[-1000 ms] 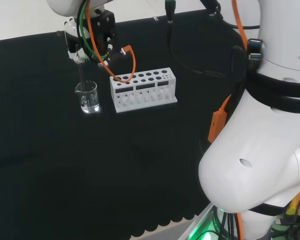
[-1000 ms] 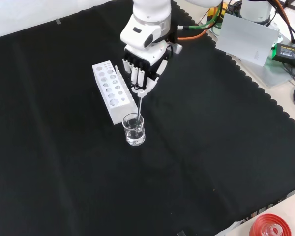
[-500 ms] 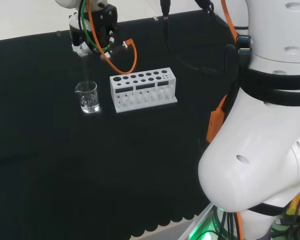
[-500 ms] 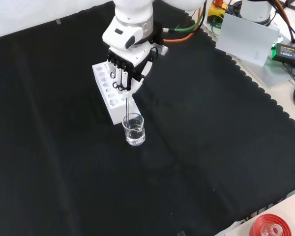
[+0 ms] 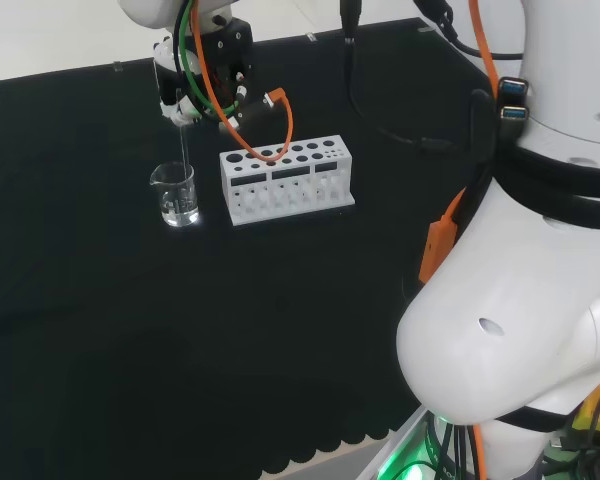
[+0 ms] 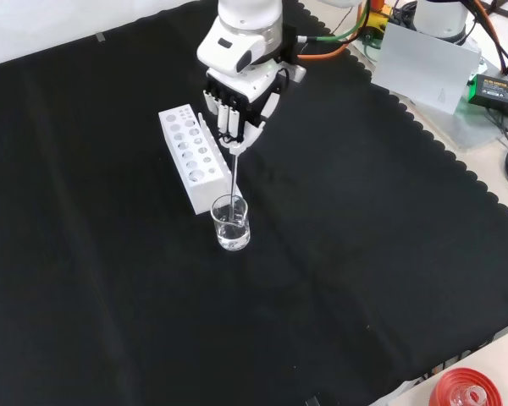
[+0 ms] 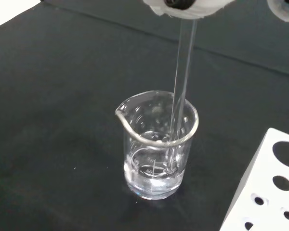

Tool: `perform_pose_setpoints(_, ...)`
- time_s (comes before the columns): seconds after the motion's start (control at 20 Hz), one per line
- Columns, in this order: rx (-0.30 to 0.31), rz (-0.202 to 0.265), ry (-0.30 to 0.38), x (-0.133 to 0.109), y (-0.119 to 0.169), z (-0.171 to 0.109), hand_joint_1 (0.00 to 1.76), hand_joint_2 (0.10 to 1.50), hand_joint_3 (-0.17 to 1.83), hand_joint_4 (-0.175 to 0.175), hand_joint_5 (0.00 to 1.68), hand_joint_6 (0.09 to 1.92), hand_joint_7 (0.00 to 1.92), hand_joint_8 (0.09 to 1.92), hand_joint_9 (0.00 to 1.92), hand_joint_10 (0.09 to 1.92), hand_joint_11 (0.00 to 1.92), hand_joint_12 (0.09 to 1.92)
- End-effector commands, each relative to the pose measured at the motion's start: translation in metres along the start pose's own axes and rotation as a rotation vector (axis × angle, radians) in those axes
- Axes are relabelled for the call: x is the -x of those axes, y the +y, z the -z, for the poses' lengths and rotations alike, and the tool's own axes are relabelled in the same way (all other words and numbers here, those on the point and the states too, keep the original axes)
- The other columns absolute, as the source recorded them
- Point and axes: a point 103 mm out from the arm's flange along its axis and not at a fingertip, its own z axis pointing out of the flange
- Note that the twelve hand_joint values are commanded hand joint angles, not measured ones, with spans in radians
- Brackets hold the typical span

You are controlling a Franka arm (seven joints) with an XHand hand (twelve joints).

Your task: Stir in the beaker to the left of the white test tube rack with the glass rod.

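Note:
A small clear glass beaker (image 5: 177, 194) (image 6: 230, 223) (image 7: 157, 145) with a little clear liquid stands on the black cloth, just left of the white test tube rack (image 5: 286, 181) (image 6: 191, 156) (image 7: 267, 192) in the head view. My hand (image 5: 193, 78) (image 6: 237, 100) hangs above the beaker with its fingers curled round the top of a thin glass rod (image 5: 184, 150) (image 6: 234, 178) (image 7: 181, 84). The rod slants down into the beaker. In the wrist view its lower end reaches the liquid near the beaker's bottom.
The arm's big white links (image 5: 520, 290) stand at the head view's right. Orange and green cables (image 5: 250, 125) loop from the wrist over the rack. A grey box (image 6: 427, 68) and a red ribbed ring (image 6: 466, 391) lie off the cloth in the front view.
The hand has shifted over the last second while holding the rod: first toward the rack's side, then back to the right in the front view. The rod's end stays in the beaker.

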Motion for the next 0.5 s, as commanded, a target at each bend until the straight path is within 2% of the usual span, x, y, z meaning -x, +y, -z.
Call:
perform_pose_setpoints(0.05,-0.005,0.039,0.006,-0.019,0.019,-0.005,1.33,1.04,-0.17,-0.175,1.42,0.09,1.45,0.44,1.83,0.16,1.62,0.51)
perform_pose_setpoints(0.3,-0.013,0.055,0.017,-0.012,0.046,-0.009,1.33,1.04,-0.17,-0.175,1.42,0.09,1.45,0.44,1.83,0.16,1.62,0.51)
perform_pose_setpoints(0.5,-0.020,0.044,0.016,0.005,0.055,-0.010,1.33,1.04,-0.17,-0.175,1.42,0.09,1.45,0.44,1.83,0.16,1.62,0.51)
